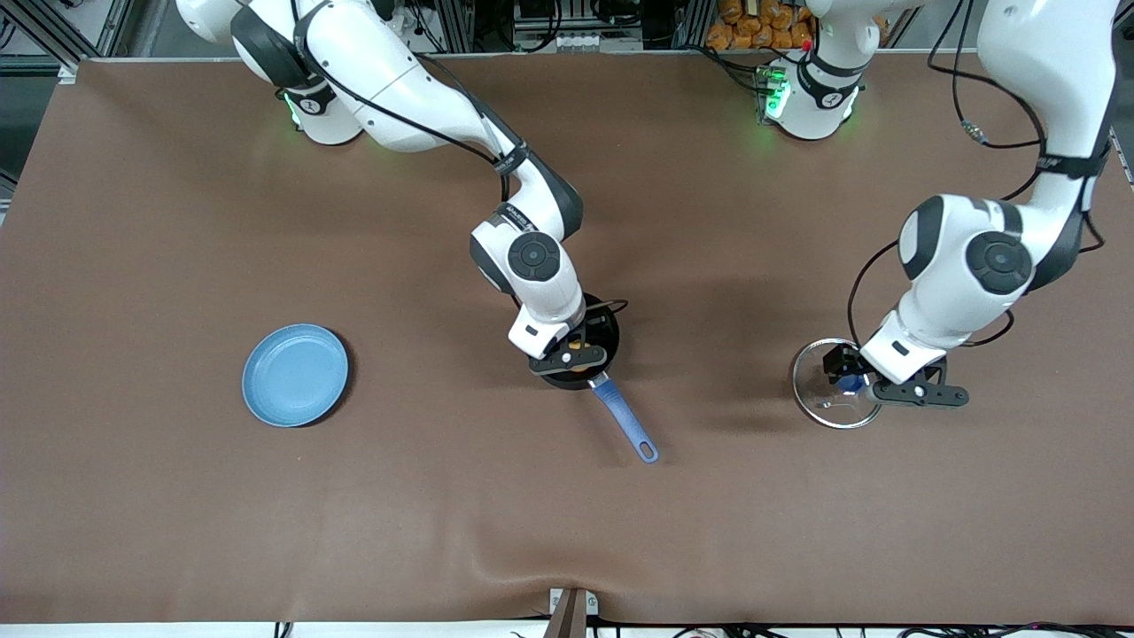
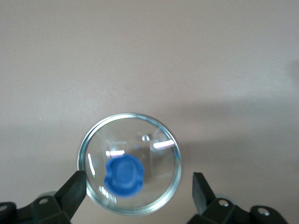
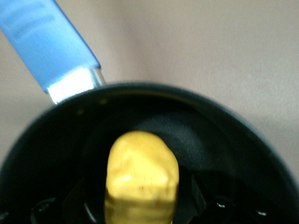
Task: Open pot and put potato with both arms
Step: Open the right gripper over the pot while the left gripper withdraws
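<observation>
Both hands stood spread: the right hand (image 1: 574,357) inside the pot (image 1: 604,335) around the potato (image 3: 141,173), the left hand (image 2: 139,192) well above the lid (image 2: 130,163) on the desk (image 1: 443,496).

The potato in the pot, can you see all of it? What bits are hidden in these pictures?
- Potato: right wrist view's edge cuts off its lower part; in the front view the right gripper covers most of it.
- Pot: front view, the right arm hides most of its inside; whether the potato rests on the bottom cannot be told.
- Lid: front view, the left gripper covers part of it.
</observation>
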Tool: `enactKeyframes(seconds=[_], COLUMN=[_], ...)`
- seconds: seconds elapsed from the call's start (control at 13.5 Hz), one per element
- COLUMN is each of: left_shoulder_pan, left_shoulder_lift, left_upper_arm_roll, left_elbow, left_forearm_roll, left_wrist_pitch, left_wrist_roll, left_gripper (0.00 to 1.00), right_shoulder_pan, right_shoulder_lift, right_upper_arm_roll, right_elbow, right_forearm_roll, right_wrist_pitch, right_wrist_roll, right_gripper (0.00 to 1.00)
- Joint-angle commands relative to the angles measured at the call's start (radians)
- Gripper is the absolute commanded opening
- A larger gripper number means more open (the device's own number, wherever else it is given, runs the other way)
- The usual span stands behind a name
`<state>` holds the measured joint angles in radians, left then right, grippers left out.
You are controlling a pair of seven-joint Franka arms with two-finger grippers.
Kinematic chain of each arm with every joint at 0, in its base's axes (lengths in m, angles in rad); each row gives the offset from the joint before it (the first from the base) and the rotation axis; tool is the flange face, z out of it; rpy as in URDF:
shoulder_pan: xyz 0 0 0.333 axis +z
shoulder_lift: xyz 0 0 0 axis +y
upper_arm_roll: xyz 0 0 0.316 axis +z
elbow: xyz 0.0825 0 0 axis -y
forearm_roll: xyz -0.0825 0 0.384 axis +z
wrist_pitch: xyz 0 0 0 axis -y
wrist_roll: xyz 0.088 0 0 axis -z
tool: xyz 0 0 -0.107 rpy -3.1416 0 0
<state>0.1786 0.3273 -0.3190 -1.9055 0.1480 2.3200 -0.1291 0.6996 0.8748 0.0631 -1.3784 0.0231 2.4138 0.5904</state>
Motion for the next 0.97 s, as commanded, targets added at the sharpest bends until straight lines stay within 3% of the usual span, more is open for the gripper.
enactKeyframes(seconds=[0.0,0.3,0.45,0.67,0.89], left_shoulder_pan=[0.007,0.004,0.016,0.033,0.038], left_shoulder_lift=[-0.03,-0.151,-0.165,-0.163,-0.191], left_upper_arm_roll=[-0.014,-0.012,-0.003,-0.006,-0.005], left_elbow=[0.169,0.267,0.334,0.472,0.499], left_forearm_roll=[-0.027,-0.027,-0.028,-0.063,-0.112], left_wrist_pitch=[-0.245,-0.396,-0.477,-0.637,-0.686], left_wrist_roll=[-0.062,-0.101,-0.098,-0.092,-0.092], left_gripper=[1.0,1.0,1.0,1.0,1.0], right_shoulder_pan=[-0.02,-0.026,-0.028,-0.069,-0.168], right_shoulder_lift=[-0.03,-0.069,-0.103,-0.216,-0.35], right_upper_arm_roll=[0.004,0.007,0.006,0.007,0.004], right_elbow=[0.015,0.022,0.024,0.024,0.013], right_forearm_roll=[-0.009,-0.008,-0.008,0.0,0.001], right_wrist_pitch=[-0.022,-0.09,-0.137,-0.286,-0.503], right_wrist_roll=[0.003,-0.004,-0.004,-0.047,-0.061], right_gripper=[1.0,1.0,1.0,1.0,1.0])
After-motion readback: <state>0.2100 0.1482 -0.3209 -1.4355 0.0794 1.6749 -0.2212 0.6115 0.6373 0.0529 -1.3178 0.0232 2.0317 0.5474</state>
